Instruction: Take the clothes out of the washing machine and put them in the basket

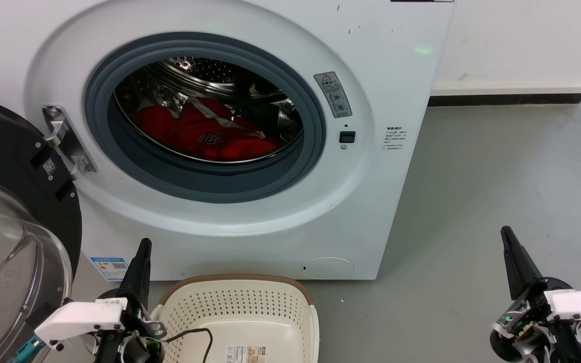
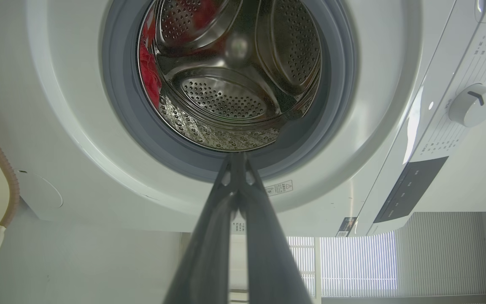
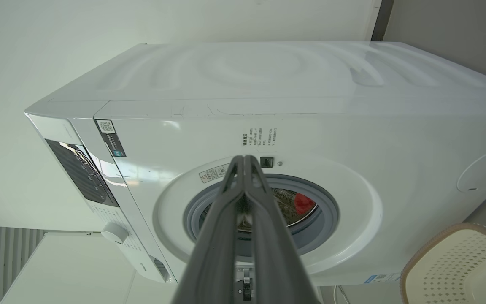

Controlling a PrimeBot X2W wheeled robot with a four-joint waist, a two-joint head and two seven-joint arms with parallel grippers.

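The white washing machine (image 1: 381, 60) stands with its black-framed glass door (image 1: 13, 237) swung open to the left. Red clothes (image 1: 205, 133) with white stripes lie at the bottom of the steel drum (image 2: 230, 76), and a red edge of the clothes (image 2: 148, 71) shows at the drum's left in the left wrist view. The cream basket (image 1: 240, 307) sits on the floor in front of the machine. My left gripper (image 1: 141, 252) is shut beside the basket's left rim, holding nothing. My right gripper (image 1: 508, 239) is shut, low at the right, well clear of the machine.
Grey floor (image 1: 492, 191) stretches to the right of the machine up to a white wall with a dark skirting strip (image 1: 502, 99). A black cable (image 1: 197, 335) from my left arm hangs over the basket's inside. The open door crowds the left side.
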